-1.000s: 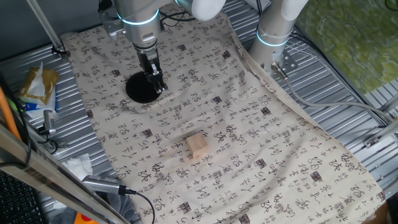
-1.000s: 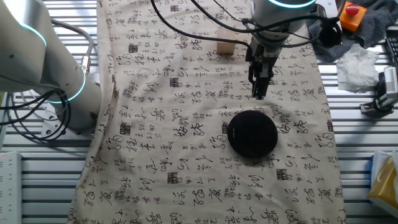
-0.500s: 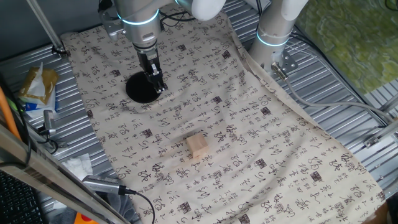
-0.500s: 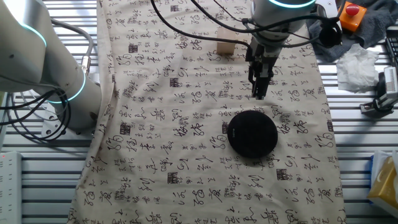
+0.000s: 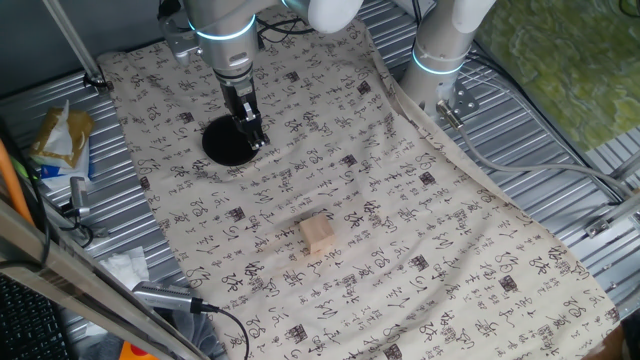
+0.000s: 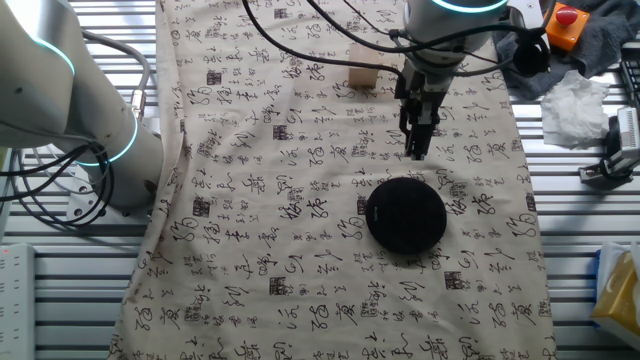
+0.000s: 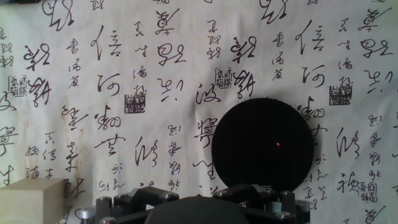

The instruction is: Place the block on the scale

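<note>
Hand view crops the block (image 7: pixel 32 200) at the corner; scale (image 7: pixel 262 144) lettering unreadable; end effector (image 6: pixel 417 150) fingers look together.

Nothing shows any change between the earlier pictures and now. The end effector (image 5: pixel 256 141) sits at the same spot by the scale (image 5: pixel 226 142) in both fixed views. The block (image 5: pixel 318 236) has not moved on the counter (image 5: pixel 420 230).
</note>
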`<state>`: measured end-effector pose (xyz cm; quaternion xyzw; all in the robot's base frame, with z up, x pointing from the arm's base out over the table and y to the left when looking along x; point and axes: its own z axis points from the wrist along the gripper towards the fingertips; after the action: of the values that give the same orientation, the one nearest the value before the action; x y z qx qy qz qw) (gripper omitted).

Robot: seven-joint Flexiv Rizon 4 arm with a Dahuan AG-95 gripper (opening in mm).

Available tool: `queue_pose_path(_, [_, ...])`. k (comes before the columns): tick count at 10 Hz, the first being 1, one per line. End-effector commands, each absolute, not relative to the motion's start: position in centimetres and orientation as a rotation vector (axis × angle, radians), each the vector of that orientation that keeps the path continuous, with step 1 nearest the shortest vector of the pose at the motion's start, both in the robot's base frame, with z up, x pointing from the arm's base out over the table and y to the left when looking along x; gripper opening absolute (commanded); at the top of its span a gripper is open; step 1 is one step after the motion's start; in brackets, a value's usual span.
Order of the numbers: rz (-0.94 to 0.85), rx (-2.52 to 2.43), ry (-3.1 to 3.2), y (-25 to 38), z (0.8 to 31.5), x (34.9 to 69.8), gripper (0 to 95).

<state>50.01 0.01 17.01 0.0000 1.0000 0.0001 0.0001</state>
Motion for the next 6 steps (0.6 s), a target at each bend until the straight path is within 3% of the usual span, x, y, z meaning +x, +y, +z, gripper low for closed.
queue_pose_path(1, [0.000,0.000,3.142,0.00,17.00,50.00,95.0])
queue_pose_path(2, [0.090,-0.187,3.025,0.00,17.01,50.00,0.0])
queue_pose_path(6, [0.082,-0.182,3.027,0.04,17.20,49.95,0.0])
